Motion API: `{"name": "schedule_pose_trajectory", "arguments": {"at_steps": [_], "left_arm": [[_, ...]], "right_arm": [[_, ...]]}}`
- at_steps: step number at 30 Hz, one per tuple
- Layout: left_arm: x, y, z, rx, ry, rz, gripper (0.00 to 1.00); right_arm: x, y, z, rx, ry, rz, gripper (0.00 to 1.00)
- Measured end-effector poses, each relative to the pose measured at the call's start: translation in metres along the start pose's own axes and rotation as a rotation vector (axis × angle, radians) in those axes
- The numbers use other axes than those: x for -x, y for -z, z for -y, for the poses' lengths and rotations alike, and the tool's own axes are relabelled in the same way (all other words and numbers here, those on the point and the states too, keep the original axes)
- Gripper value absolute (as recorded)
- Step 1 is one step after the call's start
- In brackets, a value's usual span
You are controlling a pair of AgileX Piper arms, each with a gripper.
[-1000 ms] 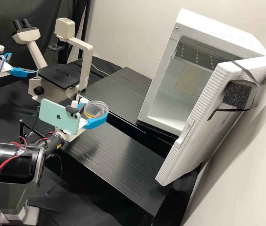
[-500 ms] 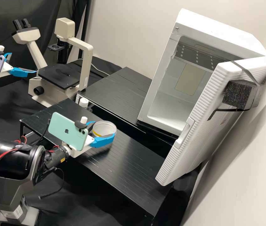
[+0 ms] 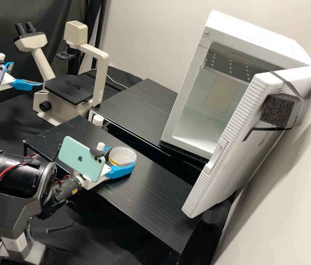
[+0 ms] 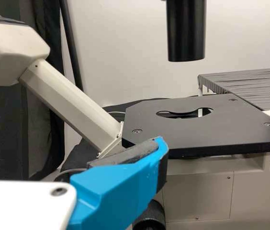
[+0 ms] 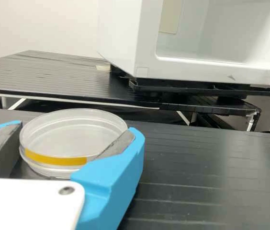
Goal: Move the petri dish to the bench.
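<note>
Dish: low at the near counter (image 3: 155,195), between the right gripper's blue fingers; whether it touches the top, I cannot tell (image 3: 124,151)
Right gripper (image 3: 121,158): fingers clasping the dish from both sides
Left gripper (image 3: 27,74): fingers parted, nothing between them, at the far left beside the microscope (image 3: 98,73)
Cabinet (image 3: 251,36): white, on the far counter (image 3: 137,110) at right, its door (image 3: 232,147) open
White cap (image 3: 97,119): between microscope and near counter
</note>
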Motion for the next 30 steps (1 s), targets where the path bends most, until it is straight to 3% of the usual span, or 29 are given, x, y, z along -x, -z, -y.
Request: {"name": "schedule_pose_trajectory", "arguments": {"at_steps": [14,21,23,27,30], "left_arm": [[0.000,0.000,0.000,0.000,0.000,0.000,1.00],[0.000,0.000,0.000,0.000,0.000,0.000,1.00],[0.000,0.000,0.000,0.000,0.000,0.000,1.00],[0.000,0.000,0.000,0.000,0.000,0.000,1.00],[0.000,0.000,0.000,0.000,0.000,0.000,1.00]], "right_arm": [[0.007,-0.001,-0.006,0.000,-0.029,-0.012,1.00],[0.019,0.005,-0.020,0.007,-0.092,-0.031,1.00],[0.023,0.005,-0.024,-0.008,-0.106,-0.048,1.00],[0.031,0.004,-0.036,-0.135,-0.146,-0.112,1.00],[0.032,0.007,-0.038,-0.180,-0.148,-0.149,1.00]]}}
